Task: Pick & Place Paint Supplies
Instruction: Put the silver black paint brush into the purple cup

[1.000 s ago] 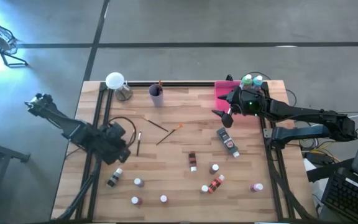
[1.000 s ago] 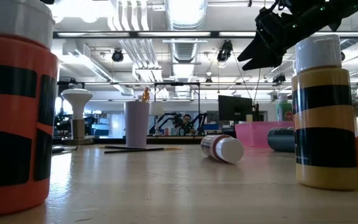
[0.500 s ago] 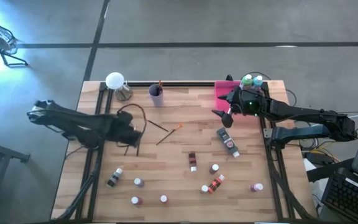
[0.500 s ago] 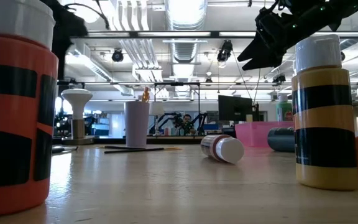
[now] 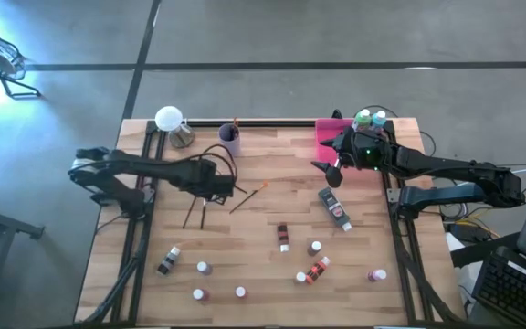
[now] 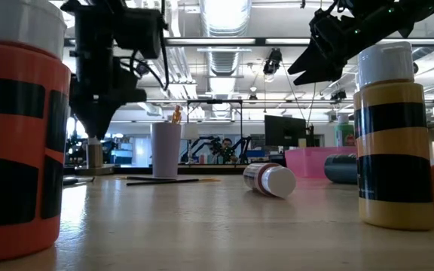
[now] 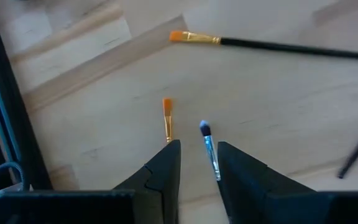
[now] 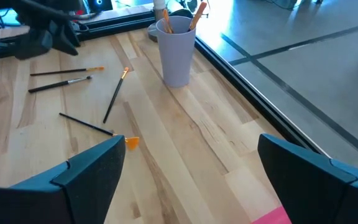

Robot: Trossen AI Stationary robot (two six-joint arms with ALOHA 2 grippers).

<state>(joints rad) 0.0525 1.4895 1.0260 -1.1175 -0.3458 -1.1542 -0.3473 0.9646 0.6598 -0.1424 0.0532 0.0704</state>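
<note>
Several thin brushes lie flat on the wooden table. My left gripper hangs over two of them, fingers pointing down, slightly open and clear of the wood. In the left wrist view a blue-tipped brush shows in the gap between the fingers, and an orange-tipped brush lies just beside one finger. A third brush lies farther off. Small white-capped bottles and a dark tube lie scattered on the near half. My right gripper waits open above the table beside the pink tray.
A lilac cup with brushes in it stands at the far edge, next to a white lamp and a metal cup. Two bottles stand in the tray. Black rails run along the table's left and right sides.
My left gripper has swung from the table's left side toward its middle and a little toward the far edge. It has come down and turned on the way, and now hangs over the brushes. Nothing on the table has moved.
</note>
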